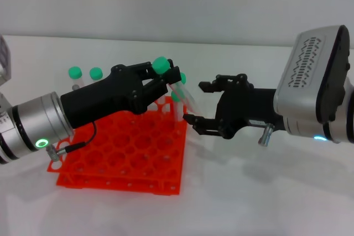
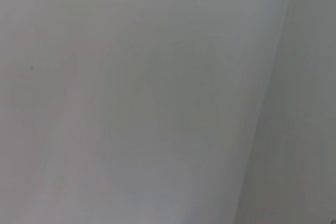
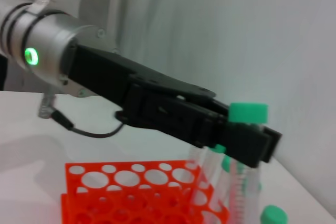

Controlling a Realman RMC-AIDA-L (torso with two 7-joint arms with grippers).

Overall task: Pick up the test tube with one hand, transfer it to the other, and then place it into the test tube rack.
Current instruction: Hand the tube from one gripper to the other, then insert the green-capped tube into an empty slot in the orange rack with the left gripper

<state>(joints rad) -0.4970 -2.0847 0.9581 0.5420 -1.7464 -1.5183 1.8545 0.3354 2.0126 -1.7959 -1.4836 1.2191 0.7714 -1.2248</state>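
My left gripper (image 1: 167, 79), black on a silver wrist with a green ring, is shut on a clear test tube (image 1: 182, 93) just under its green cap (image 1: 161, 64). It holds the tube tilted above the far right corner of the orange-red test tube rack (image 1: 121, 158). My right gripper (image 1: 200, 103), black on a white casing, is open and empty just right of the tube, apart from it. The right wrist view shows the left gripper (image 3: 247, 140) clamped on the tube (image 3: 245, 187) above the rack (image 3: 131, 187). The left wrist view shows only a blank grey surface.
Two green-capped tubes (image 1: 74, 72) stand at the rack's far left corner, and more (image 1: 176, 96) stand at its far right corner behind the held tube. A thin black cable (image 1: 83, 139) hangs from the left wrist over the rack. The white table (image 1: 249, 192) lies around it.
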